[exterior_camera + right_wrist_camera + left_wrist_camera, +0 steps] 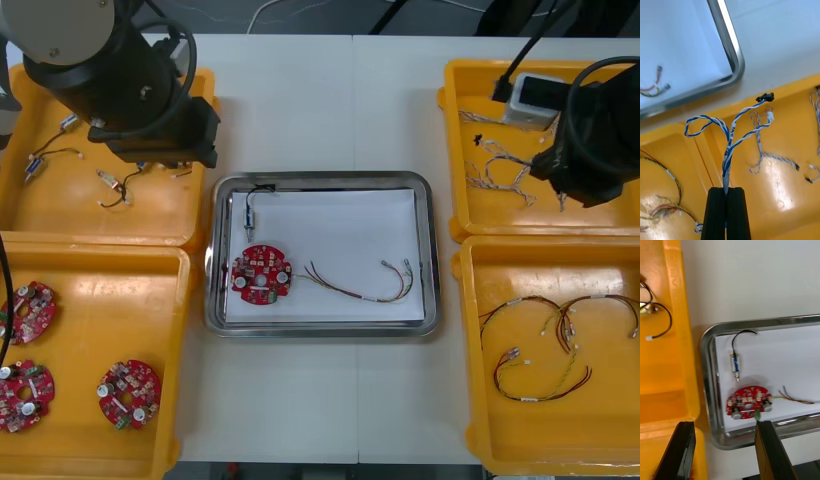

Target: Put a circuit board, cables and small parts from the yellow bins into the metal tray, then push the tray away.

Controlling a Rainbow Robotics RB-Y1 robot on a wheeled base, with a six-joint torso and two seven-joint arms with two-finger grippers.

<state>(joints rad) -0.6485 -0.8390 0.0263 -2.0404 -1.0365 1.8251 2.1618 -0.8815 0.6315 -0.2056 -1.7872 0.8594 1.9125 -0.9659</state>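
While your right gripper (729,189) is pinching one twisted blue-and-white cable (731,146), fingers closed down to the wire's width, you're holding it over the right-side yellow bin (782,180), just off the metal tray (735,56) corner.

You're looking mid cable step. The tray is already holding a round red circuit board (262,274), a red-and-yellow cable (360,283) and a small metal part (248,212) on a black lead.

Next you're likely carrying the cable over the tray rim and releasing on bare white. Mind the loose loops snagging the rim.

Your left gripper (725,425) is hanging wide open, gripping nothing, over the tray's left rim beside the left-side yellow bin (673,352).

The right wrist view is giving you the grip and the cable's label. The front view is giving you the full tray layout.
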